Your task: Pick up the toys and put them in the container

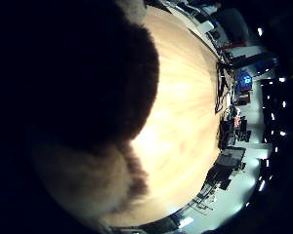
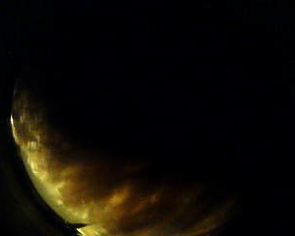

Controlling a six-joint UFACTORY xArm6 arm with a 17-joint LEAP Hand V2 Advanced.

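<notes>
A furry plush toy [image 1: 97, 112] presses right against my palm and fills much of the little finger side view. Its near part is dark brown and a lighter tan part [image 1: 88, 180] bulges beside it. In the thumb side view the same fur [image 2: 103, 196] covers almost everything, dim and yellowish. Beyond the toy lies a light wooden tabletop [image 1: 185, 97]. No part of my hand shows in either view. No container is in view.
Past the table's far edge stand dark room furnishings, a black frame [image 1: 220, 90] and a blue-lit screen [image 1: 244, 80]. More dark equipment [image 1: 229, 161] sits along the pale floor.
</notes>
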